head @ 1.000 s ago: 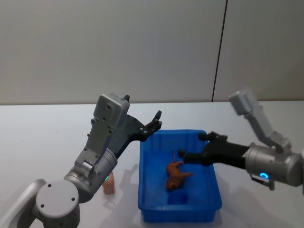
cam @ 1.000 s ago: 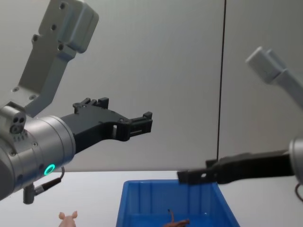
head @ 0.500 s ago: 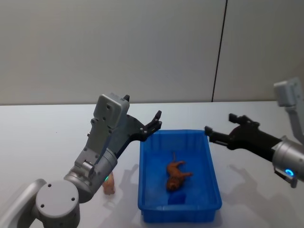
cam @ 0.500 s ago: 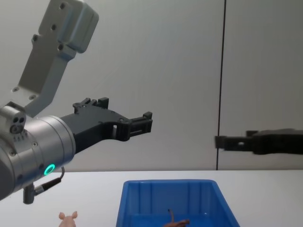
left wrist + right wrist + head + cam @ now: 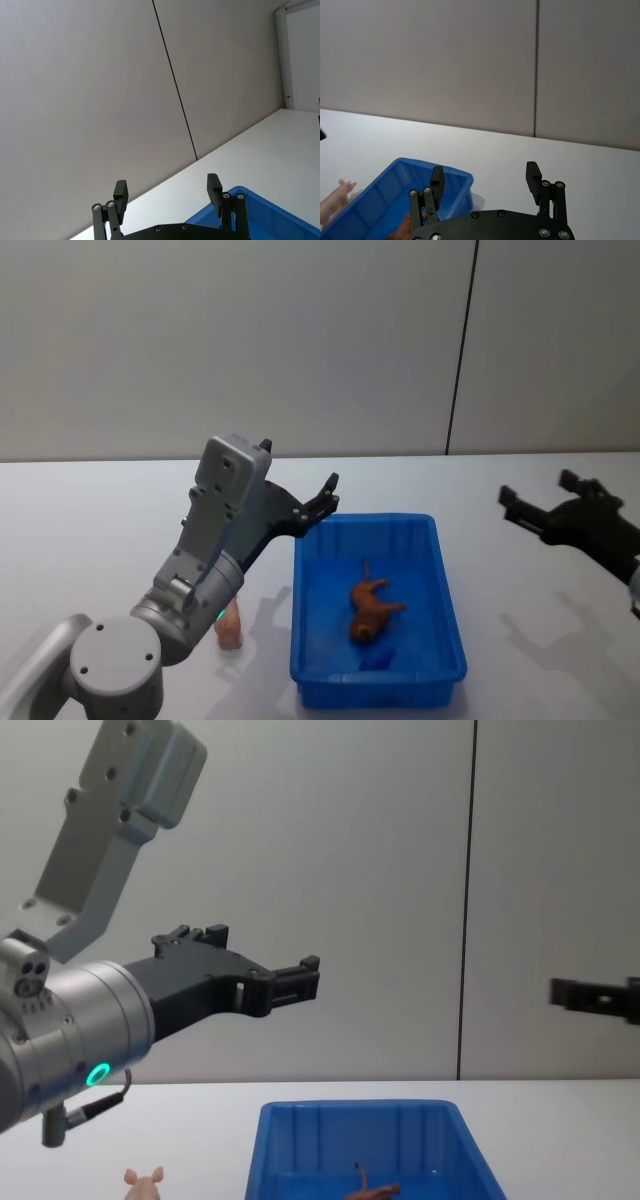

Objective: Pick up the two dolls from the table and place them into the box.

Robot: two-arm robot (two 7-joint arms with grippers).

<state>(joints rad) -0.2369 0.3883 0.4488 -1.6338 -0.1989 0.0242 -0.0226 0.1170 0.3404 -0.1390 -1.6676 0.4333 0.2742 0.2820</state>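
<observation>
White tabletop [image 5: 90,530]: pale pink toy doll [image 5: 230,625] left of blue plastic box [image 5: 365,519], nearer spread left gripper [image 5: 327,498] than spread right gripper [image 5: 537,487].

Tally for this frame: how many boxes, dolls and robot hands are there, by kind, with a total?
Boxes: 1 (blue box)
Dolls: 2 (brown-orange doll lying inside the blue box, pale pink doll on the table beside it)
Robot hands: 2 (left hand, right hand, both open and empty)
Total: 5
</observation>
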